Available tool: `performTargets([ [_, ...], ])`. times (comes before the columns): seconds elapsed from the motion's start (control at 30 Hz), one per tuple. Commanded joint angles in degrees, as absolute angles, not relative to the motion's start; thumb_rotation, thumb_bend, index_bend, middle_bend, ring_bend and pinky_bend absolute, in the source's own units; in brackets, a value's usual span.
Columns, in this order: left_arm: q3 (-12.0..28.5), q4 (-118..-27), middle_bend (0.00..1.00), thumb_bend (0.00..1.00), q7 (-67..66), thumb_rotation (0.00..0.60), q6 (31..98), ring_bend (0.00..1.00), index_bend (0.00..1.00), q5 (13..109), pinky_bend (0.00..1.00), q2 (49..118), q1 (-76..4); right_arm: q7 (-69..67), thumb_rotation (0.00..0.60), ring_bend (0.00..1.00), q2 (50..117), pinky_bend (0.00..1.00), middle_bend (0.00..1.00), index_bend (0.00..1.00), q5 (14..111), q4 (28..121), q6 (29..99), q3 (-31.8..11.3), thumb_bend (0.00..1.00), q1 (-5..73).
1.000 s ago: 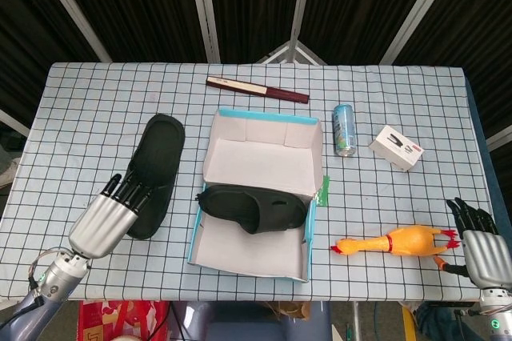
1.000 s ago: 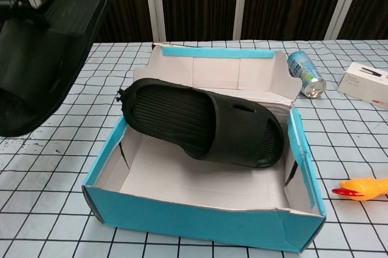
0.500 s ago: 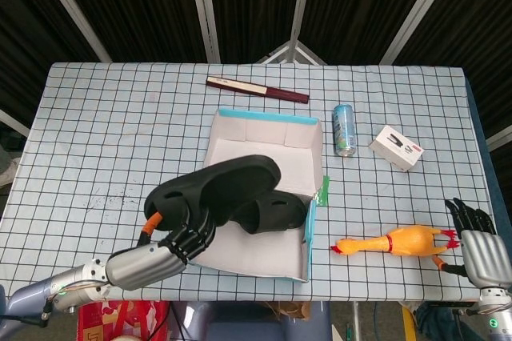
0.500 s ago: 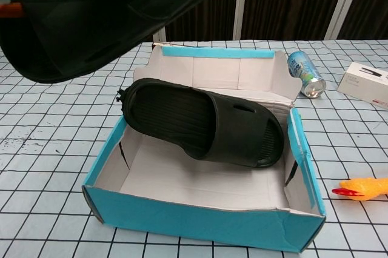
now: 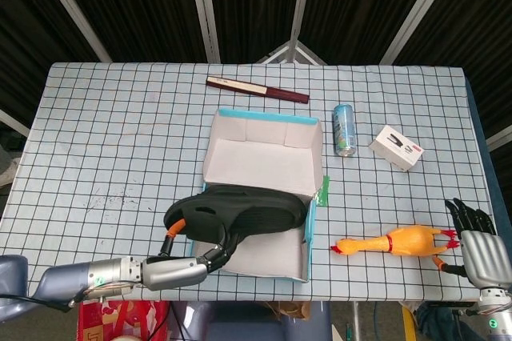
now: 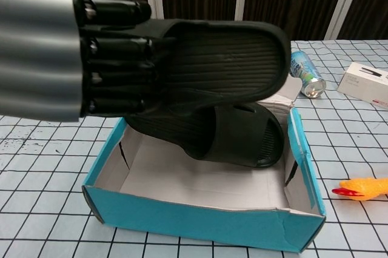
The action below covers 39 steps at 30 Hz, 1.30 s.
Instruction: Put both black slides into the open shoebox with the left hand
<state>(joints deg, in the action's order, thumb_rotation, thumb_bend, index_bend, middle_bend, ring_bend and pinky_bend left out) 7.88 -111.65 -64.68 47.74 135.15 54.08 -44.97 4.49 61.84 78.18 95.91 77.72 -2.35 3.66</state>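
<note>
1. The left hand [image 5: 196,265] reached in from the lower left of the head view, its forearm lying low along the bottom edge, and its dark fingers [image 6: 115,64] were clamped on the toe end of the upper slide [image 6: 224,58].
2. In the chest view that hand filled the upper left of the frame, fingers stacked one above another and pointing right, with the slide's ribbed sole turned toward the camera.
3. The right hand [image 5: 474,233] sat at the lower right corner of the head view, off the desk's edge, holding nothing; its fingers pointed up, and how far apart they were could not be told.
4. A yellow rubber chicken [image 5: 392,241] lay on the checked desk [image 5: 104,133] just left of the right hand.
5. Further up the frame, a can [image 5: 344,129] lay on its side just right of the shoebox [image 5: 240,137], with a small white box [image 5: 396,147] right of it.
6. A dark red flat stick [image 5: 256,89] lay near the desk's far edge, above the shoebox.
7. The held slide hung over the open shoebox, screening much of the lower slide [image 6: 242,140] from both cameras.
8. The lower slide rested inside the shoebox, tilted and lying across its white interior.
</note>
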Motion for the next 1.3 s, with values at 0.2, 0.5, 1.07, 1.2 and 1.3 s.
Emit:
performTargets([
  [0.2,7.1,-106.7,0.47,0.50,-59.6,0.600,47.5,0.19,0.32,139.7,0.33,60.3,-50.8,4.8,0.600,0.09,61.9,0.07,0.05,0.00,78.1,96.0,77.4,-2.3,0.16,3.8],
  [0.5,5.4,-104.0,0.47,0.50,-58.2,0.600,46.4,0.19,0.32,140.7,0.33,63.9,-52.5,4.1,0.600,0.09,61.7,0.07,0.05,0.00,78.1,95.8,77.6,-2.5,0.16,3.8],
  [1.07,3.5,-98.9,0.47,0.50,-57.2,0.600,44.8,0.19,0.32,140.4,0.33,70.5,-54.5,3.6,0.600,0.09,61.6,0.07,0.05,0.00,78.3,95.8,77.9,-2.4,0.16,3.5],
  [1.2,3.1,-97.0,0.47,0.50,-56.6,0.600,45.4,0.19,0.32,140.2,0.33,72.2,-54.9,3.7,0.600,0.09,61.5,0.07,0.05,0.00,78.3,95.8,77.8,-2.3,0.16,3.5],
  [1.3,2.8,-95.1,0.47,0.50,-55.9,0.600,45.4,0.19,0.32,139.6,0.33,74.2,-55.4,3.6,0.600,0.09,61.5,0.07,0.05,0.00,78.1,95.8,77.8,-2.4,0.16,3.5],
])
